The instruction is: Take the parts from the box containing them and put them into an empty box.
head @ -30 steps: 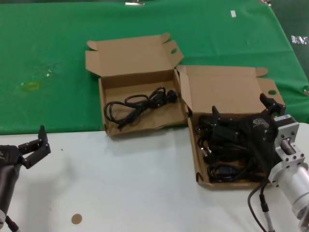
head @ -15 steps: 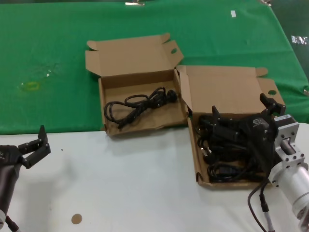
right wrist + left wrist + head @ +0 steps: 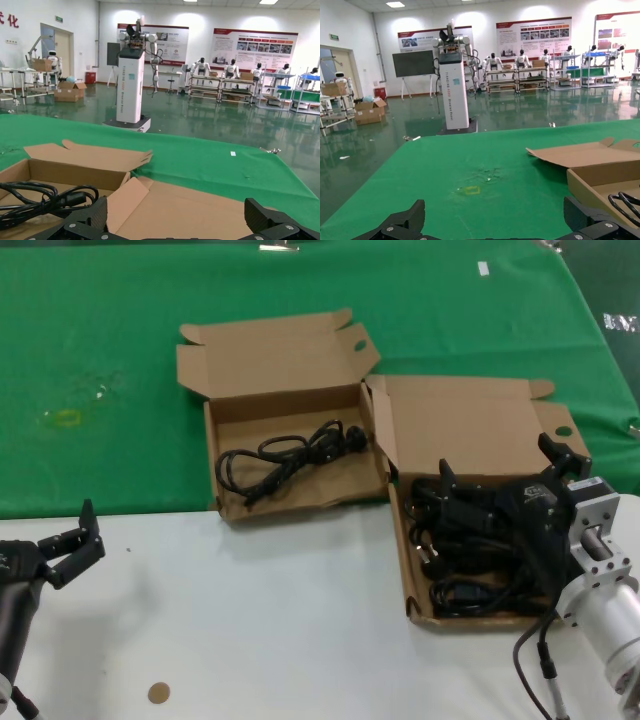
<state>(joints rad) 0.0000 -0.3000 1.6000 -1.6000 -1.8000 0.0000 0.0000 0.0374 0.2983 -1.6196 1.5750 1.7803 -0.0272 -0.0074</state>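
While the left gripper (image 3: 78, 540) waits with fingers apart over the white table (image 3: 260, 610) at its near left edge, the right gripper (image 3: 500, 485) hangs with fingers spread wide over the right-hand box (image 3: 405, 570), just above the pile of black cords (image 3: 470, 575) filling it. One cord (image 3: 285, 455) lies alone in the left-hand box (image 3: 290, 502), which sits on the green cloth (image 3: 100, 340) touching its neighbour.

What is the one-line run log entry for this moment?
right pincer: open, over cords in source box | left pincer: open, idle | target box: one cord
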